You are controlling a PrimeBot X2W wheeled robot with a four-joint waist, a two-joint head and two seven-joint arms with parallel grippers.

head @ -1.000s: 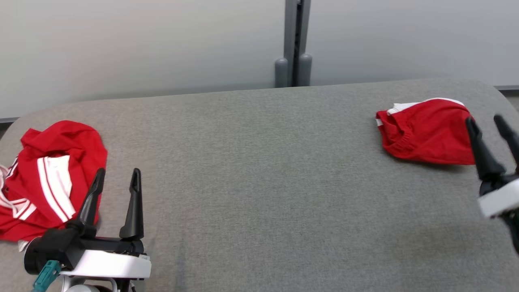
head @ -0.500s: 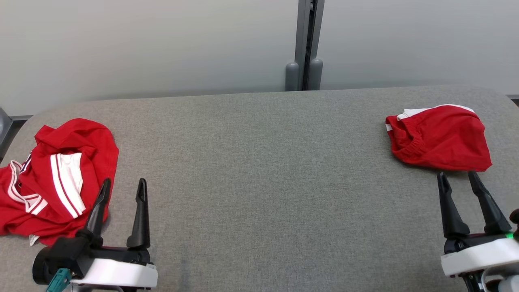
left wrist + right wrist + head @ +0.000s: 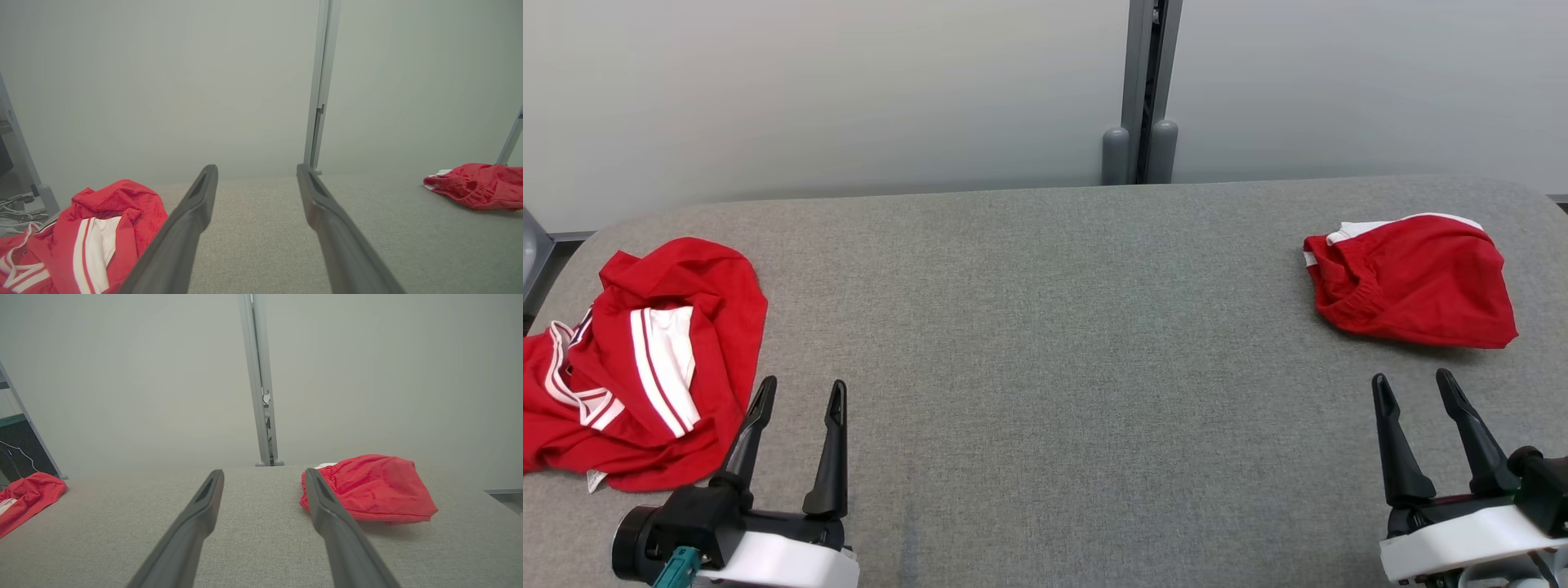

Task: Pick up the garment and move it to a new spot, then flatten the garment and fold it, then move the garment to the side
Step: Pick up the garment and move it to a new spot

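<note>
Left end of the table (image 3: 1045,327): a red jersey with white stripes (image 3: 645,359) lies crumpled here, unfolded, between the near and far edges. Its outer part runs to the left edge.

My left gripper (image 3: 802,382) stands at the near edge, just beside the jersey's inner hem, fingers pointing toward the far edge. The jaws are spread wide and hold nothing; the left wrist view shows bare grey cloth between the fingers. My outer finger crosses the jersey's hem in the head view. It does not touch the fabric.

Right end of the table: the red shorts (image 3: 1413,282) lie as a compact folded bundle, closer to the far edge than to the near one. The gathered waistband faces the middle of the table, and white trim shows along the far side.

My right gripper (image 3: 1411,376) stands at the near edge in front of the shorts and apart from them. Its jaws are also spread wide and hold nothing.

The two garments lie well apart, with bare table between them. A grey post (image 3: 1141,90) rises behind the far edge, near its middle, against a pale wall.
</note>
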